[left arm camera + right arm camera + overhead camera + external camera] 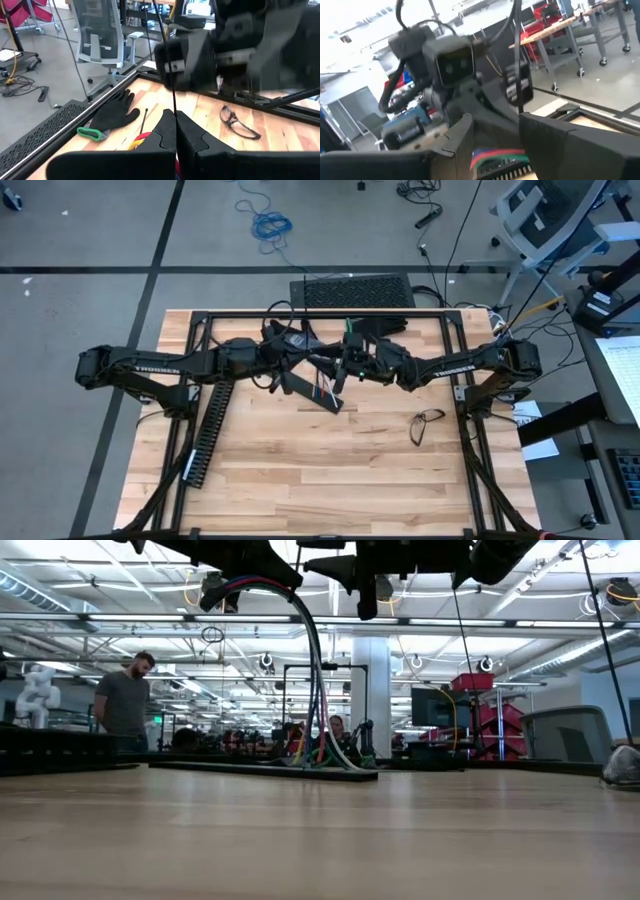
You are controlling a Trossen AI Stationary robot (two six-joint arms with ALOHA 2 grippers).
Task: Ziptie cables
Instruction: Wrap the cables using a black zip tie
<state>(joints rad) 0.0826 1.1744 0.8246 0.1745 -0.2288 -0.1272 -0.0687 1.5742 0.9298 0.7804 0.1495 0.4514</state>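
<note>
Cables [312, 670]: thin glossy multicolour strands, apparently arching free below clenched left end effector [175, 125]; right end effector [495, 131] parted.

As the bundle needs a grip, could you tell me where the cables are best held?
Probably on the rising stretch of the cables, coming in level from the side: there the wires run bunched and near upright, whereas lower down they splay on the table.
</note>
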